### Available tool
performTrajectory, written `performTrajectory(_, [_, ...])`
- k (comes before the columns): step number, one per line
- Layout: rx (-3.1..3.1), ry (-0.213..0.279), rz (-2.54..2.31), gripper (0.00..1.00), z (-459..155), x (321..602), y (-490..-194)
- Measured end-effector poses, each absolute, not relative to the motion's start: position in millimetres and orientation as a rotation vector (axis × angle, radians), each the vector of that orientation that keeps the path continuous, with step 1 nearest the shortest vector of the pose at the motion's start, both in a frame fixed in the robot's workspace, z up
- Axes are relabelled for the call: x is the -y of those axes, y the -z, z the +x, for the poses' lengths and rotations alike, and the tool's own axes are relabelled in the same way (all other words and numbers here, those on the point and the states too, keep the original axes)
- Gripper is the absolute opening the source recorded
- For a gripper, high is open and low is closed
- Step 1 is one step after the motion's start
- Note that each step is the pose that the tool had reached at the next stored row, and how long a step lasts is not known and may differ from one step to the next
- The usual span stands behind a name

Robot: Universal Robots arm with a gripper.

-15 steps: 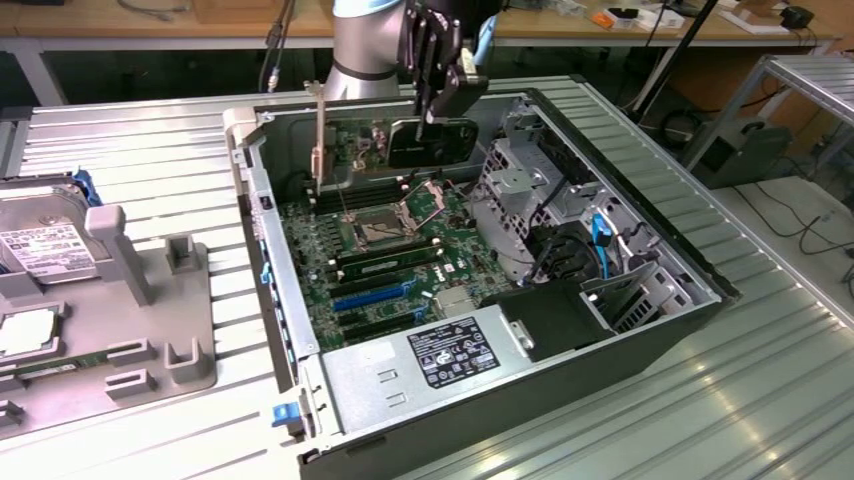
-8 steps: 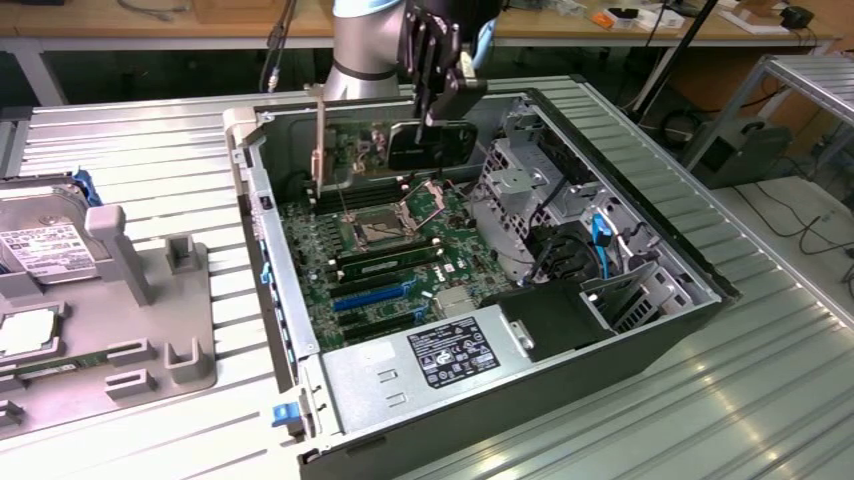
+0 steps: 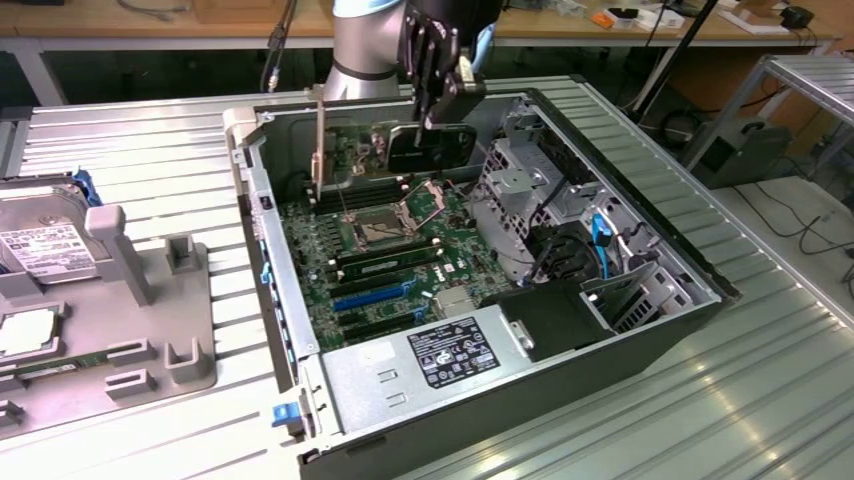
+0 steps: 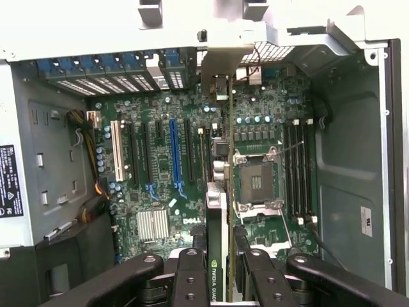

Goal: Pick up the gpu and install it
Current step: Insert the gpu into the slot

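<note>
The graphics card (image 4: 217,192) stands on edge in the claw (image 4: 220,252), above the open computer case (image 4: 348,160), over the green motherboard (image 4: 160,160). The claw is mostly closed, its black fingers (image 4: 192,272) pressed against the card's two faces, so it has a firm hold on it. From the wrist view the card runs between the long blue slot (image 4: 172,150) and the processor socket (image 4: 255,182), with its pale metal bracket (image 4: 220,61) towards the case's back wall. Its lower edge does not touch the board.

On the card's top edge, between the fingers, I read "NVIDIA QUAD" in white, the rest hidden. The board carries "DELL" in white beside a small silver heat sink (image 4: 152,224). The power supply (image 3: 387,375) at the near end of the case has a black label with print too small to read. Off to the exterior view's left, a hard drive (image 3: 40,240) with a white label lies on a grey tray (image 3: 147,330).
</note>
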State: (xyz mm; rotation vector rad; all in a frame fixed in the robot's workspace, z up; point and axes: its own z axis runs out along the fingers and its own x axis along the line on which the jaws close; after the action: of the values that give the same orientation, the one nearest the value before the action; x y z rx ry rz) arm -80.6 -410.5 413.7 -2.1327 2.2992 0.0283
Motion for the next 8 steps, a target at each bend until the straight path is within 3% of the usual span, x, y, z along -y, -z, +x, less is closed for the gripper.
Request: performTrajectory(8, [-2.299,-0.028,-2.133,0.27,-80.6,410.5,-411.4])
